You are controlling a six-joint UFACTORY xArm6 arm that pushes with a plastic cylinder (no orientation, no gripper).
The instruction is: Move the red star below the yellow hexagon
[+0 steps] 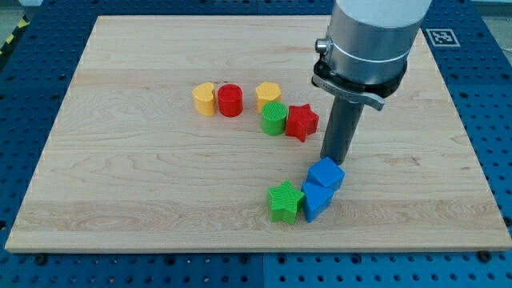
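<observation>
Camera view: my tip [334,161] was seen bare, holding nothing.
The red star [302,122] was noted up-left of it, the yellow hexagon [268,94] farther up-left.

Yellow block [205,99], red cylinder [230,100] and yellow hexagon [268,94] are lined up left to right, nearer the board's [120,200] top edge. Green cylinder [274,118] is set just below the hexagon, with the red star [302,122] touching on its right. Green star [285,200], blue block [315,200] and blue cube [326,172] are clustered toward the bottom edge. My tip [334,159] is placed just above the cube, below-right of the red star.

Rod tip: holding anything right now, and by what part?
Nothing held. My tip is a bare rod just above the blue cube and right of the red star, not touching the star.
</observation>
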